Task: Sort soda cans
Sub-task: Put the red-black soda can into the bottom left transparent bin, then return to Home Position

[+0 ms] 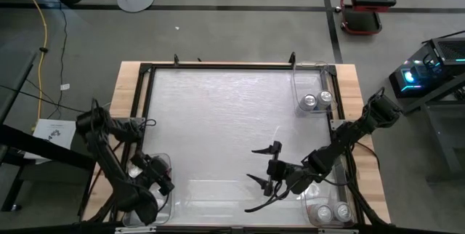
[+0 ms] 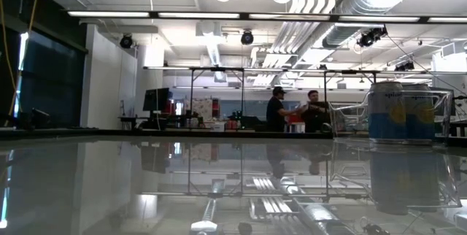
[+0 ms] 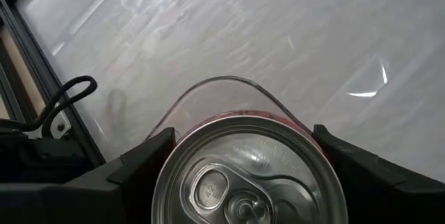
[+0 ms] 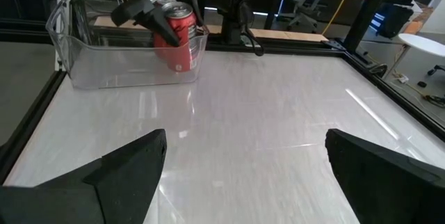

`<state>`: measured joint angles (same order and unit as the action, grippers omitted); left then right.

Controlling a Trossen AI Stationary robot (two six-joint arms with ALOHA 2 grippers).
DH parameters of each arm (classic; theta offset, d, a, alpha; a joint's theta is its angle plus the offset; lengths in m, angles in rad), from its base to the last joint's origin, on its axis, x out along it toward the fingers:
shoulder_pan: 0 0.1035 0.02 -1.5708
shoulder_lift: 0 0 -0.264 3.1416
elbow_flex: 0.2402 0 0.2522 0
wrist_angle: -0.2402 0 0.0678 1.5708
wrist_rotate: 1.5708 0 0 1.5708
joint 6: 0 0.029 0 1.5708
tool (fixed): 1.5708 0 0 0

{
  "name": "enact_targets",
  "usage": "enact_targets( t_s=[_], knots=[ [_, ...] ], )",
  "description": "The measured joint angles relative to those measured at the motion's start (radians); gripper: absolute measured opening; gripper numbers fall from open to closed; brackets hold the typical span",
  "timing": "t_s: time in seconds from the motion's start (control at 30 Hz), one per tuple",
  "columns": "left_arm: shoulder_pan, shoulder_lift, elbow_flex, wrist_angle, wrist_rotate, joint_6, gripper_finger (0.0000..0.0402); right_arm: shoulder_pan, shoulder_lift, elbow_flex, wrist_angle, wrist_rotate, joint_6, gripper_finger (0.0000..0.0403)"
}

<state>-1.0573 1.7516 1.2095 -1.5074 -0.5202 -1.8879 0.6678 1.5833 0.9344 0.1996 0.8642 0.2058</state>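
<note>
A red soda can [image 3: 250,182] with a silver top stands inside the clear bin [image 1: 149,163] at the table's near left corner. My left gripper [image 1: 161,177] is part open around it, and both also show in the right wrist view: left gripper [image 4: 154,17], red can [image 4: 181,43]. Two silver cans [image 1: 316,100] stand in the far right bin, and two more [image 1: 332,211] in the near right bin. My right gripper [image 1: 252,164] hangs open over the bare table near its near edge, touching nothing. My left gripper has the red can between its two fingers [image 3: 149,158], one on each side, just below the can's top rim [image 3: 167,175]. The fingers come slanting down from above. The can is upright inside the bin; whether its base rests on the bin floor I cannot tell.
A black frame [image 1: 218,65] borders the white table top. Clear bins [image 1: 312,81] sit at three corners. In the low view blue-silver cans [image 2: 398,111] stand in a clear bin at the right, and people stand far off in the room. The table's middle [image 1: 218,118] is bare.
</note>
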Motion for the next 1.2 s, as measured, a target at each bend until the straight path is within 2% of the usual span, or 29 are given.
enact_targets(
  t_s=[0.13,0.4,0.7,0.8,0.9,0.97,1.03,1.2],
  knots=[
    [-0.010,0.002,0.000,-0.005,-0.010,-0.022,0.0301,0.000,0.000,0.000,0.000,0.000,0.003,0.0383],
    [-0.035,-0.001,-0.001,-0.071,-0.024,-0.102,0.0338,0.000,0.000,0.000,0.000,0.000,0.005,0.0383],
    [-0.037,-0.013,-0.006,-0.064,-0.021,-0.079,0.0343,0.000,0.000,0.000,0.000,0.000,0.007,0.0383],
    [-0.032,-0.041,0.030,-0.064,-0.068,-0.051,0.0343,0.000,0.000,0.000,0.000,0.000,0.007,0.0383],
    [-0.024,-0.058,0.081,-0.058,-0.191,-0.011,0.0344,0.000,0.000,0.000,0.001,0.000,0.007,0.0383],
    [-0.007,-0.058,0.105,0.016,-0.282,0.088,0.0340,0.000,0.000,0.000,0.001,0.000,0.007,0.0383],
    [0.032,-0.057,0.104,0.181,-0.281,0.274,0.0330,0.000,0.000,0.000,0.004,0.000,0.007,0.0383],
    [0.127,-0.055,0.050,0.740,-0.033,0.856,0.0296,0.000,0.000,0.000,0.008,0.000,0.004,0.0383]
  ],
)
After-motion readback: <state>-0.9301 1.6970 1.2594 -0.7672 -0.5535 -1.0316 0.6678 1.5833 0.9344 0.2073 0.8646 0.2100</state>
